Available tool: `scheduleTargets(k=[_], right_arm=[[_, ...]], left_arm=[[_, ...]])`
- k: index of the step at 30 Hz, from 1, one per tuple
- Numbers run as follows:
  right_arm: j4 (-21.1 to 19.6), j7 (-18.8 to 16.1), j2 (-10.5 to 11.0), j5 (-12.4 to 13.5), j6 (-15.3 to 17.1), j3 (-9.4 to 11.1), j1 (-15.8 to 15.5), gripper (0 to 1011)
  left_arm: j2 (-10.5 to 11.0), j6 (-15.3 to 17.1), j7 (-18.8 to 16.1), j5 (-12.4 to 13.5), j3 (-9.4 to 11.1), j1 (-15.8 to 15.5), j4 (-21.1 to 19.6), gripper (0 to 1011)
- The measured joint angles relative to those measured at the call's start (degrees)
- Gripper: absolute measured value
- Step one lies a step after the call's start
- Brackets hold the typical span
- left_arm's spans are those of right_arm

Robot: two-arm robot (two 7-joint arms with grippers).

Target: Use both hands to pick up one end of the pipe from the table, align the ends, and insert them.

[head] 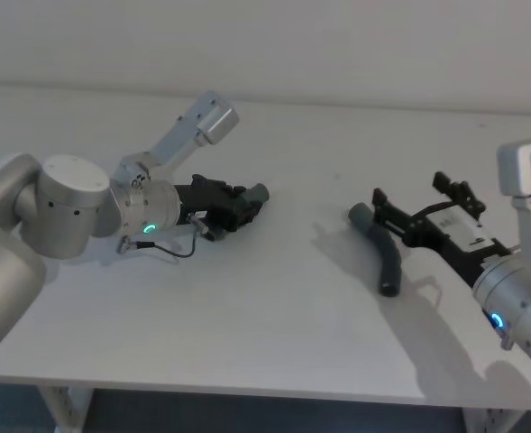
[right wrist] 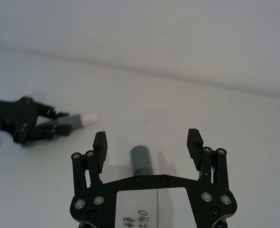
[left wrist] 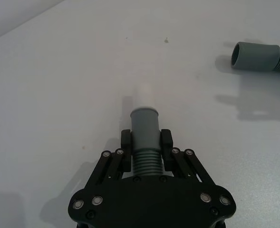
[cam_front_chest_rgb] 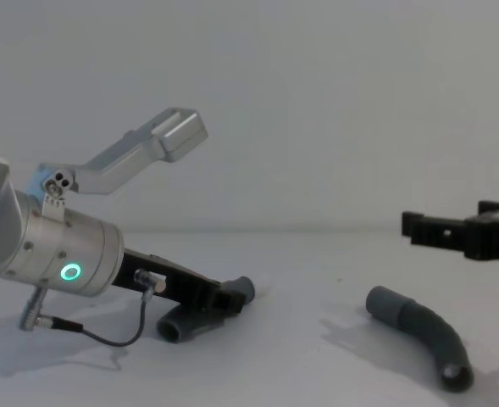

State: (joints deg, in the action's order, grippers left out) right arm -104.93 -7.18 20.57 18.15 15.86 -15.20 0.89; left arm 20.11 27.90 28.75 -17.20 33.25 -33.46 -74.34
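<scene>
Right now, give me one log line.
left claw shut on white-tipped hose piece | right claw open above grey-cuffed hose piece | pieces apart

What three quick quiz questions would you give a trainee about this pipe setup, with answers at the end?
1. True or false: the left claw is shut on the white-tipped hose piece.
2. Multiple choice: the right claw is A) open, with nothing between its fingers; B) shut on a hose piece; C) shut on a cable.
3. Fill in the blank: the wide-cuffed hose piece lies on the ____, ungripped.

Key:
1. True.
2. A.
3. table.
</scene>
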Motion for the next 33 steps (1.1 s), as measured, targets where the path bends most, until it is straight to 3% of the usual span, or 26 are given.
scheduleTargets(k=[8, 15, 21, 33], right_arm=[[-1.18, -2.06, 1.05, 0.60, 8.48, -1.97, 1.25, 1001], [-1.26, -2.99, 1.26, 0.88, 13.63, -3.06, 2.08, 1001], [-0.71, -2.88, 0.74, 0.88, 16.22, -3.28, 2.49, 1001], [0.62, -2.00, -0.29, 0.47, 17.98, -2.73, 2.90, 1001]], left_arm=[[0.00, 0.00, 0.00, 0.00, 0.00, 0.00, -0.01, 351], [0.00, -0.01, 0.00, 0.00, 0.00, 0.00, 0.00, 351], [0.00, -0.01, 0.00, 0.00, 0.00, 0.00, 0.00, 351], [0.00, -0.01, 0.00, 0.00, 0.00, 0.00, 0.00, 351]])
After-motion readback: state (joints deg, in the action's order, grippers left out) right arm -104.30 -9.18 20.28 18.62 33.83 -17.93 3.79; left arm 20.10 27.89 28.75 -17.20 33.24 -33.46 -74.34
